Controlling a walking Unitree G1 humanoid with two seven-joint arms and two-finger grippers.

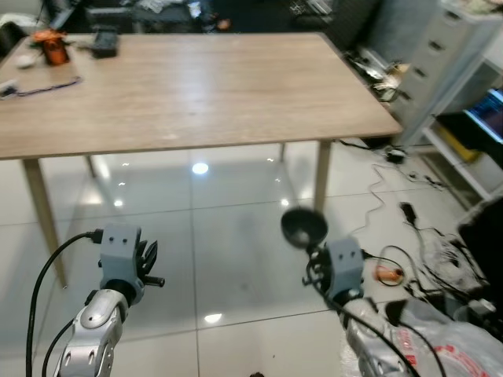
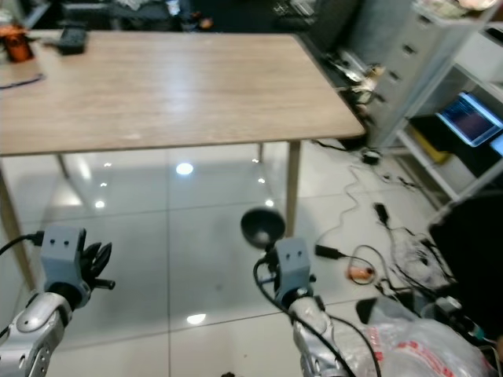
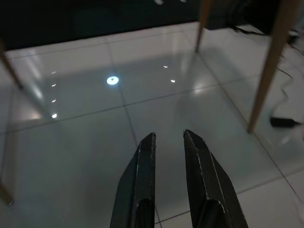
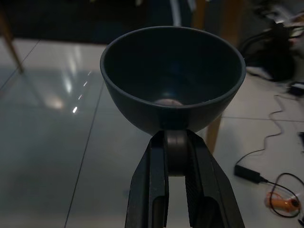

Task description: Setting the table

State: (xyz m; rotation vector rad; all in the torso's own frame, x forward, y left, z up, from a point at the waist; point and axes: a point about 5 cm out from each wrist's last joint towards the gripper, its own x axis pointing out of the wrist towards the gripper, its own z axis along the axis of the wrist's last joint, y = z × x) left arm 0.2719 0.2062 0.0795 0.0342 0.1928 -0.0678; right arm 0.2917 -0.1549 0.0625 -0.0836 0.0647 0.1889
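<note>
Bowl, dark and round, is clamped by the stem-like foot under its bottom between the fingers of the right gripper and carried low above the pale tiled floor, in front of the robot on its right side. The bowl's mouth faces back toward the wrist camera; a faint pale patch sits at its bottom, which could be a reflection, so its contents cannot be judged further. Left gripper grasps nothing: its two black fingers stand nearly together with a narrow gap, pointing at bare tile. Ahead and higher lies the wooden table, its near edge beyond both grippers, so the bowl must travel forward and up to reach it; the right arm already has it. At the table's far left corner stand an orange object and a dark device.
</note>
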